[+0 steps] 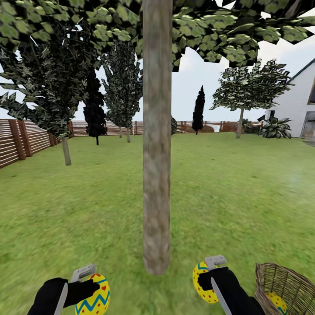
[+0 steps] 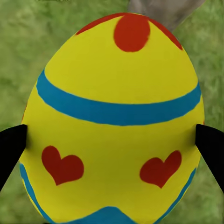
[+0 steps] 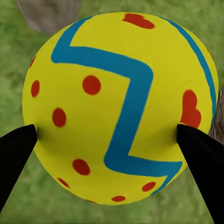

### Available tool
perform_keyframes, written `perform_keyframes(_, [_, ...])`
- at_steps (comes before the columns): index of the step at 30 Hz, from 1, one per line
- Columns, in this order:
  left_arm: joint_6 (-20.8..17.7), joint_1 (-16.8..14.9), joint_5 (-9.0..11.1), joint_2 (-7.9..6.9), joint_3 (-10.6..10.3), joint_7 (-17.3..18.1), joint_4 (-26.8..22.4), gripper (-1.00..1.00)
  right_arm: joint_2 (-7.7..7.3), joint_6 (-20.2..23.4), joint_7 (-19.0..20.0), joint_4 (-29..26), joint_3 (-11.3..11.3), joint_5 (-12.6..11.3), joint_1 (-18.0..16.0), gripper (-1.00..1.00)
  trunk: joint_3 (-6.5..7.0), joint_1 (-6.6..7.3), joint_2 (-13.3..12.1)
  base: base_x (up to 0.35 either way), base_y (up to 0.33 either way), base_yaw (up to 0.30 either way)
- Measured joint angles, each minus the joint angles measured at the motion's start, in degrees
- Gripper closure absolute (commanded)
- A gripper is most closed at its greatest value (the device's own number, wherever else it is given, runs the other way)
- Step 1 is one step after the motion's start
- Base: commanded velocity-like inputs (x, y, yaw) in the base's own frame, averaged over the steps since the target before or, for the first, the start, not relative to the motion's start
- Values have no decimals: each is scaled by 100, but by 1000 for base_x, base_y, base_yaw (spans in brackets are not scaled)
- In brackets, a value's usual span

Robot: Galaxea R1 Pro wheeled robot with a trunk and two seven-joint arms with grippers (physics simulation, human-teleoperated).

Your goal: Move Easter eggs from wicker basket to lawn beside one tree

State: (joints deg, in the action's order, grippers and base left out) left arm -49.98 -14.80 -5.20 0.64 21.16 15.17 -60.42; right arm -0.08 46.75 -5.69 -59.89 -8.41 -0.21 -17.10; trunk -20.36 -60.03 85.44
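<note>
A pale grey-brown tree (image 1: pixel 156 144) trunk rises straight ahead from the lawn (image 1: pixel 245 192). My left gripper (image 1: pixel 89 284) is shut on a yellow Easter egg (image 1: pixel 94 296) with red hearts and a blue zigzag, low at the trunk's left. The same egg (image 2: pixel 112 121) sits between the black fingers (image 2: pixel 10 149) in the left wrist view. My right gripper (image 1: pixel 210 276) is shut on a red-dotted egg (image 1: pixel 202 282) at the trunk's right; its egg (image 3: pixel 119 107) fills the right wrist view. The wicker basket (image 1: pixel 280 280) stands at the lower right with a third egg (image 1: pixel 278 302) inside.
A brown slat fence (image 1: pixel 22 140) runs along the left and far side. Dark cone-shaped trees (image 1: pixel 95 109) and another leafy tree (image 1: pixel 245 92) stand farther back. A white house (image 1: pixel 297 105) is at the right. Open grass lies on both sides of the trunk.
</note>
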Motion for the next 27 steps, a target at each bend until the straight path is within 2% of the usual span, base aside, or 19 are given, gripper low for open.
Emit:
perform_keyframes(8, [0, 0, 4, 1, -10, -8, 0, 100, 0, 0, 0, -10, 8, 0, 0, 100, 0, -1, 0, 2, 0, 0])
perform_keyframes(12, [3, 0, 135, 0, -13, -7, 1, 100, 0, 0, 0, -17, 4, 0, 0, 100, 0, -1, 0, 0, 0, 0])
perform_keyframes(20, [16, 0, 169, 0, -18, 5, -18, 100, 0, 0, -1, -2, -32, 12, 0, 100, 0, -1, 0, 0, 0, 0])
perform_keyframes(23, [370, 0, 172, -6, -17, 12, -17, 100, 0, 0, -1, 2, -36, 18, 0, 100, 0, -1, 0, 0, 0, 0])
perform_keyframes(27, [446, -7, 181, -13, -16, -9, -75, 100, 24, 11, -18, 225, -97, 25, 0, 100, 0, -1, 0, 0, 0, 0])
